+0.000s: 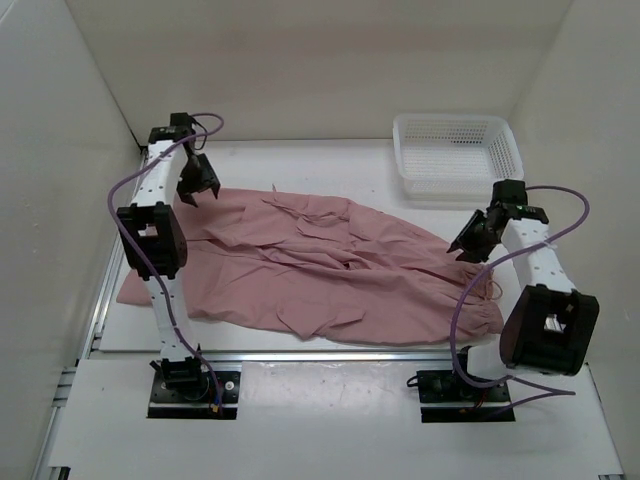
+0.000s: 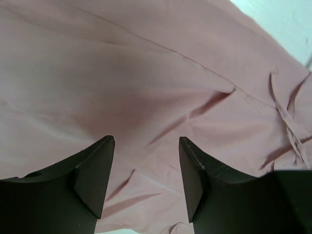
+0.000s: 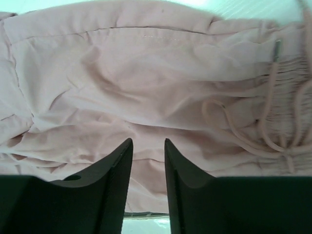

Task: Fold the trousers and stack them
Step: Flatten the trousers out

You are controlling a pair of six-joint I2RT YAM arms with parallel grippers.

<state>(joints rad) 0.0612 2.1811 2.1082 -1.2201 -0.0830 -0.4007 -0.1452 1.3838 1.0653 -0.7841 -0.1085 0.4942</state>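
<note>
The left gripper (image 2: 146,161) is released, its fingers wide apart over the left part of the trousers (image 1: 320,265). The right gripper (image 3: 148,161) is narrowly parted and empty above their gathered waist. They sprawl unfolded across the surface (image 1: 330,165), with a white basket (image 1: 452,186) just beyond, far right.

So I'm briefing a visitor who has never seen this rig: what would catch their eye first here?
The pink trousers sprawl unfolded and wrinkled across the table, waist to the right. An open pincer hovers at each end: the left pincer by the leg end at far left, the right pincer above the waist. A white basket sits in the far right corner.
</note>
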